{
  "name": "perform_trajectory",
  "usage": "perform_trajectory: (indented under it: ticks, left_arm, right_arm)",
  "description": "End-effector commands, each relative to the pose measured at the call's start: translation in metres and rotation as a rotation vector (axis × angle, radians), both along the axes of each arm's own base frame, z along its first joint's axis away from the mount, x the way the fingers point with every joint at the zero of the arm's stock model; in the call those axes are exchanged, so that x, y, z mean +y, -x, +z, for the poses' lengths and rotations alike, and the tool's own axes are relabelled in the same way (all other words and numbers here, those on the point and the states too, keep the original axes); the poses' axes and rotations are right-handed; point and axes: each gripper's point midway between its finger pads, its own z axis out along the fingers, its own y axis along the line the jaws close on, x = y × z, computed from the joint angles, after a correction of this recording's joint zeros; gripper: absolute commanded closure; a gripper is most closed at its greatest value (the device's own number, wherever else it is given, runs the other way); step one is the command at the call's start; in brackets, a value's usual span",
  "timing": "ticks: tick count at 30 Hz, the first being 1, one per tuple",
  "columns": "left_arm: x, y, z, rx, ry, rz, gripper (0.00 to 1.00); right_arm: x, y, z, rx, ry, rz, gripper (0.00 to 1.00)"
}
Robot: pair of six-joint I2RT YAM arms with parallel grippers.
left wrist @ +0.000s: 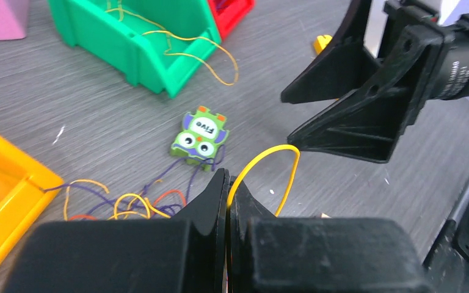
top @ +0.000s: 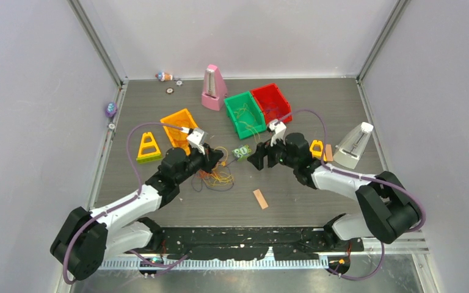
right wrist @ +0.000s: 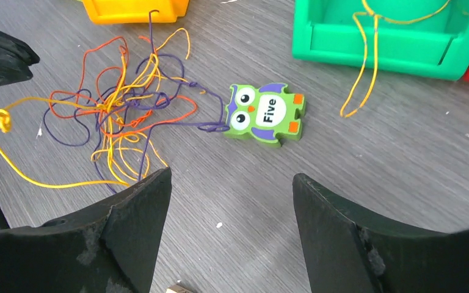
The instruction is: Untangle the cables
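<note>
Green bin (right wrist: 378, 46) holds yellow cables (right wrist: 375, 67), left gripper (left wrist: 227, 183) pinching one — right gripper (right wrist: 232, 183) released

In the middle the cables (top: 215, 174) lie heaped, and the owl (top: 240, 152) sits just beside them at 2 o'clock, a strand touching it. Left bin (top: 180, 125) stands at the heap's 10 o'clock. Mid bin (top: 244, 113) is at the owl's 12, strands in it; right bin (top: 272, 101) touches it at 2. Left gripper (top: 218, 160) hangs at the owl's 8, right gripper (top: 255, 160) at its 4.

Glossy plastic green bin (left wrist: 152, 64), matt wood-grain table (left wrist: 85, 122)
</note>
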Motion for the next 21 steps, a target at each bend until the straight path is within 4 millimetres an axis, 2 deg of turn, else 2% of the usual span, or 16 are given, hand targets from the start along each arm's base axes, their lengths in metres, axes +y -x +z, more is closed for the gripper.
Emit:
perform_trajectory:
  ticks: [1, 2, 6, 12, 21]
  left_arm:
    - [-0.027, 0.004, 0.038, -0.120, 0.039, -0.130, 1.00]
    - [-0.029, 0.004, 0.037, -0.119, 0.032, -0.136, 1.00]
    - [-0.033, 0.002, 0.034, -0.106, 0.011, -0.142, 1.00]
    - [-0.026, -0.008, 0.023, -0.068, -0.044, -0.083, 1.00]
    - [-0.039, 0.003, 0.028, -0.075, -0.017, -0.177, 1.00]
  right_arm:
    - [0.012, 0.005, 0.050, -0.213, -0.176, 0.049, 0.22]
    - [0.014, 0.007, 0.057, -0.246, -0.197, 0.056, 0.22]
    - [0.018, 0.020, 0.065, -0.312, -0.240, 0.096, 0.22]
    - [0.033, 0.039, 0.076, -0.365, -0.285, 0.207, 0.21]
    - [0.055, 0.068, 0.089, -0.374, -0.370, 0.393, 0.23]
